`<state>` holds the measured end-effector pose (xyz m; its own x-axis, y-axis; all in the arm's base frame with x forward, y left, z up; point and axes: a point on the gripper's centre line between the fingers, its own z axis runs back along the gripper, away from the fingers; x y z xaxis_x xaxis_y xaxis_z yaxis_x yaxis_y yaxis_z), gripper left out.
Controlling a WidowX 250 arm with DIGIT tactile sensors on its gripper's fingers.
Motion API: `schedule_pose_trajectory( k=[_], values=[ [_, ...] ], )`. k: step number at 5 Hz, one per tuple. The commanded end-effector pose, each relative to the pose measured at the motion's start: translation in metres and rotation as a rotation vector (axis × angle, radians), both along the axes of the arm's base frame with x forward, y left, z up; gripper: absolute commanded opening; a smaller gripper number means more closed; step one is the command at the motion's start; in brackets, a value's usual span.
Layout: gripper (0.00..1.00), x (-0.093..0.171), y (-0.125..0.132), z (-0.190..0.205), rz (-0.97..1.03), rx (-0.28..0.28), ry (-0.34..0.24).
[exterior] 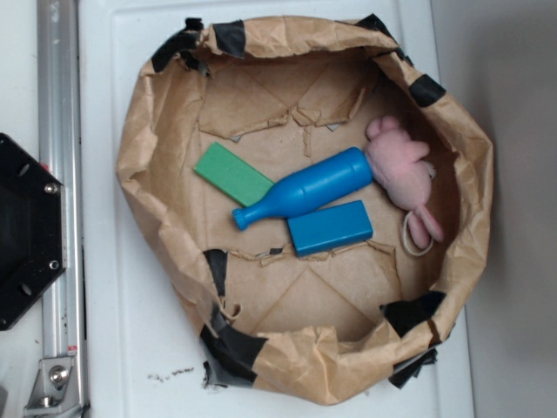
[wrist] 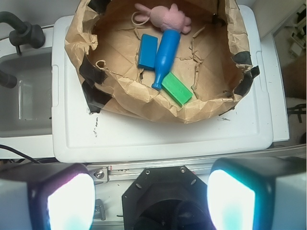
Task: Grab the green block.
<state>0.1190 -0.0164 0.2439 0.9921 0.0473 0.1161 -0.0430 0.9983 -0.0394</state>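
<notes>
- Gripper (wrist: pixel 151 199) hangs high, fingers (wrist: pixel 72 203) spread wide and holding nothing, likely to survey first.
- Block (wrist: pixel 176 88) lies far ahead of the fingers, inside the bag (wrist: pixel 120 93), touching the bottle (wrist: pixel 165 55) neck.

A robot test bench in a lab, by the look of it. A taped brown paper basin (exterior: pixel 165 252) sits on a white plastic lid (wrist: pixel 158 136), with an aluminium rail (exterior: pixel 59 174) along its edge and a grey sink with a dark tap beside it.
</notes>
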Motion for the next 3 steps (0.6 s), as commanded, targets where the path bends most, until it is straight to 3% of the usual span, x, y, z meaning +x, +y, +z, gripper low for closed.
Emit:
schedule_pose_trajectory(
  k=[1, 2, 3],
  values=[
    [1.00, 0.000, 0.000, 0.000, 0.000, 0.000, 0.000],
    [1.00, 0.050, 0.034, -0.047, -0.132, 0.044, -0.055],
    [1.00, 0.086, 0.047, -0.065, -0.186, 0.047, -0.053]
  ],
)
